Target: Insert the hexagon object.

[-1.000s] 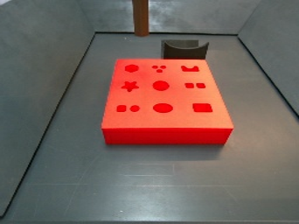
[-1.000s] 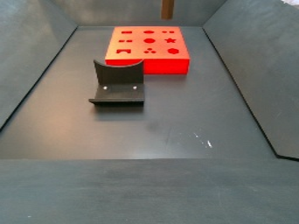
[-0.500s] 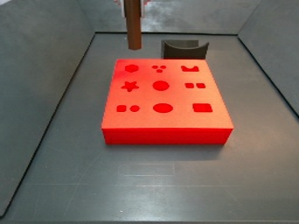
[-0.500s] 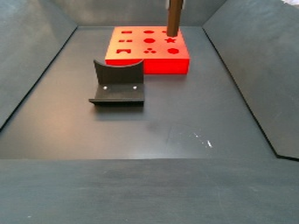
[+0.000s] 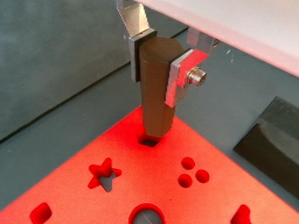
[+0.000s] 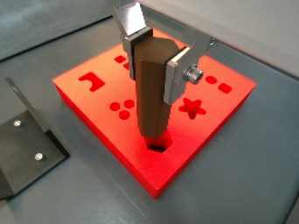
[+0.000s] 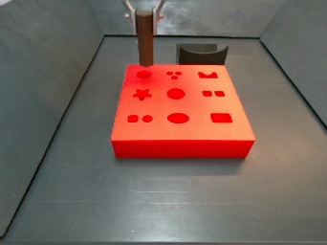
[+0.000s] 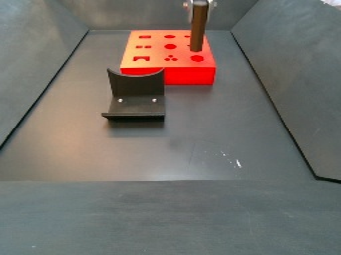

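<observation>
My gripper is shut on the hexagon object, a long brown six-sided peg held upright. It also shows in a wrist view and in both side views. The peg's lower end is just above a hexagonal hole in a corner of the red block. That hole also shows in a wrist view. The gripper's fingers clamp the peg near its top.
The red block has several shaped holes: star, circles, squares. The dark fixture stands on the floor in front of the block in a side view; it shows behind the block in a side view. Grey walls ring the floor.
The gripper has come down with the peg and moved over the block's corner hexagonal hole; the peg's lower end now is just above the block's top surface.
</observation>
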{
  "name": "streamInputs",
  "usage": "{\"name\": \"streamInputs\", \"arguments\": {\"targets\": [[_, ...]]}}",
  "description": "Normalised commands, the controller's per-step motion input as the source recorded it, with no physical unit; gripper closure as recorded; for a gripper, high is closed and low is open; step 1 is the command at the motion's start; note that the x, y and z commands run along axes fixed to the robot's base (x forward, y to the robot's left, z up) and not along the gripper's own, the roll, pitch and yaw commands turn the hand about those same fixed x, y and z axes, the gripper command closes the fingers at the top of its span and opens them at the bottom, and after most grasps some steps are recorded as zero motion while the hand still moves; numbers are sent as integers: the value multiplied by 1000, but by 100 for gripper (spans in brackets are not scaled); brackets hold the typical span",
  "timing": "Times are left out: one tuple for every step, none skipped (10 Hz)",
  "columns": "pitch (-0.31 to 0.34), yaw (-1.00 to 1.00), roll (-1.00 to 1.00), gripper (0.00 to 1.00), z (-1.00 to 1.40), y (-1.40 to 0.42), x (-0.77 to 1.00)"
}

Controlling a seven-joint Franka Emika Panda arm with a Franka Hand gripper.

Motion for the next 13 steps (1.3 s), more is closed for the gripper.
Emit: {"name": "streamInputs", "arguments": {"targets": [[0, 0, -14, 100, -286, 0, 0], [0, 0, -9, 100, -297, 0, -31], [0, 46, -3, 100, -163, -120, -74], [0, 60, -3, 100, -183, -14, 0], [0, 31, -16, 100, -203, 0, 0], [0, 34, 0, 100, -183, 0, 0], [0, 0, -14, 100, -183, 0, 0], [0, 57, 0, 100, -183, -131, 0], [0, 40, 0, 100, -163, -74, 9], [0, 11, 0, 100, -154, -31, 31], [0, 0, 0, 100, -157, 0, 6], [0, 0, 0, 100, -171, 0, 31], [0, 34, -4, 100, -254, 94, 94]]}}
